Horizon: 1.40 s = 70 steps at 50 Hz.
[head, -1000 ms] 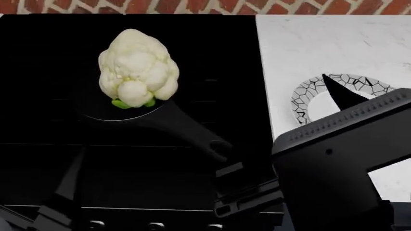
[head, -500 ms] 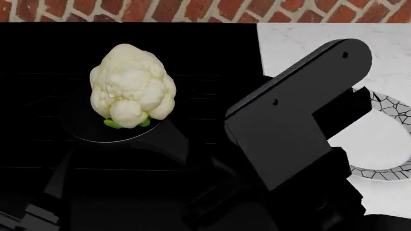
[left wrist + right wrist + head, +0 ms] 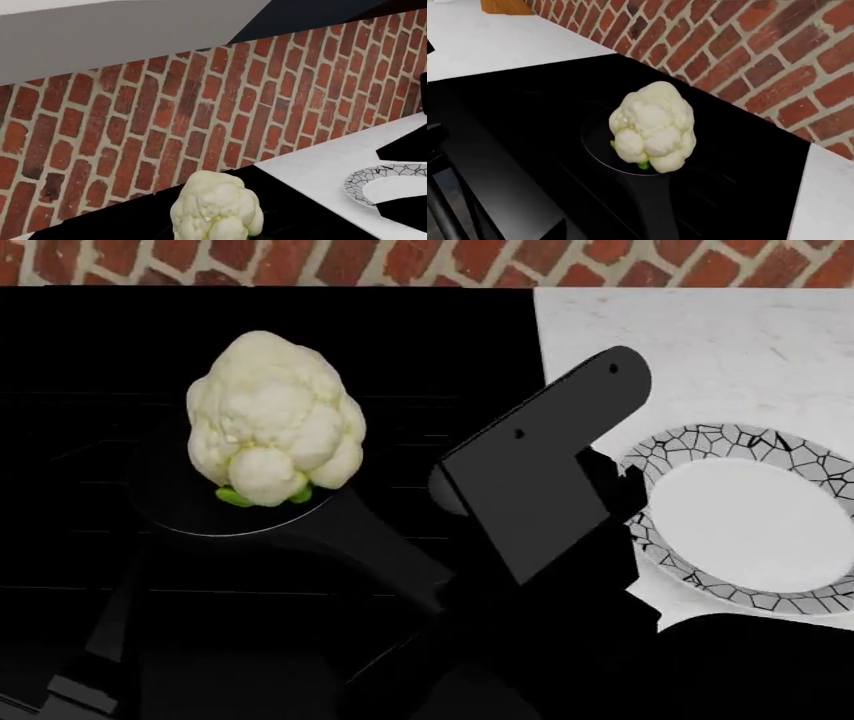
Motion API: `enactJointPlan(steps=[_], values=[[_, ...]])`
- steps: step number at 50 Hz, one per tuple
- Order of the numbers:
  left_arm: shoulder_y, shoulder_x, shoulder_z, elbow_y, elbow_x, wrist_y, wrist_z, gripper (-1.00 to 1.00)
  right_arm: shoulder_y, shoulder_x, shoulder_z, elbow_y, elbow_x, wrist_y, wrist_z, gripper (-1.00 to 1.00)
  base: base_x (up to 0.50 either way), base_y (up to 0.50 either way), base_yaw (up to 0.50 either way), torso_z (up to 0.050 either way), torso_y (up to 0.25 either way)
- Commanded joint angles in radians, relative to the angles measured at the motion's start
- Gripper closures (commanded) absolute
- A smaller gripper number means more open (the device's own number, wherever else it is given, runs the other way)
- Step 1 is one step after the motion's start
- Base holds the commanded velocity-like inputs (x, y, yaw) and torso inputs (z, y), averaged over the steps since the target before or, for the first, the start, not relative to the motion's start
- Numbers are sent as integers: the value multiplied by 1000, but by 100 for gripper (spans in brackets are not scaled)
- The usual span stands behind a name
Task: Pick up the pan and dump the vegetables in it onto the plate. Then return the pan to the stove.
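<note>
The black pan (image 3: pixel 200 512) sits on the black stove (image 3: pixel 427 350), its handle (image 3: pixel 387 550) pointing to the front right. The creamy-white cauliflower (image 3: pixel 274 420) stands upright in it, green leaves at the base. The white plate (image 3: pixel 747 515) with its cracked-mosaic rim lies on the marble counter to the right. My right arm's black link (image 3: pixel 547 470) reaches between pan and plate; its gripper is lost in the dark near the handle. In the right wrist view the cauliflower (image 3: pixel 654 127) sits in the pan (image 3: pixel 597 150), and the handle (image 3: pixel 650 210) runs toward the camera. The left wrist view shows the cauliflower (image 3: pixel 217 210) and the plate (image 3: pixel 387 182), no jaws.
A red brick wall (image 3: pixel 400 260) runs behind the stove and the white marble counter (image 3: pixel 694 340). My left arm (image 3: pixel 107 640) shows as a dark shape at the stove's front left. A wooden block (image 3: pixel 507 6) stands on the far counter in the right wrist view.
The head view tilted up early on. Since then my right arm's link has swung down and left, uncovering most of the plate. Pan and cauliflower have not moved.
</note>
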Motion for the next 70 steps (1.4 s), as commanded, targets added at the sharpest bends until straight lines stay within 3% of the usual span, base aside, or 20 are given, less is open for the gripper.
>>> enactJointPlan(steps=[1,25,70], values=[[2,-7,26,-6,5,14,-10,-100,-3,32,-92,74,-156,-34,-151,-100,0,0,0,0,0],[36,-23,62,-28,50,68,2,-100,175,-53,-448,416,-477,-138,-434,-100,0,0,0,0,0],[51,-42,136,3,70,102,-13,-100,220,-250,-709,965,-728,-446,-710,-100,0,0,0,0,0]])
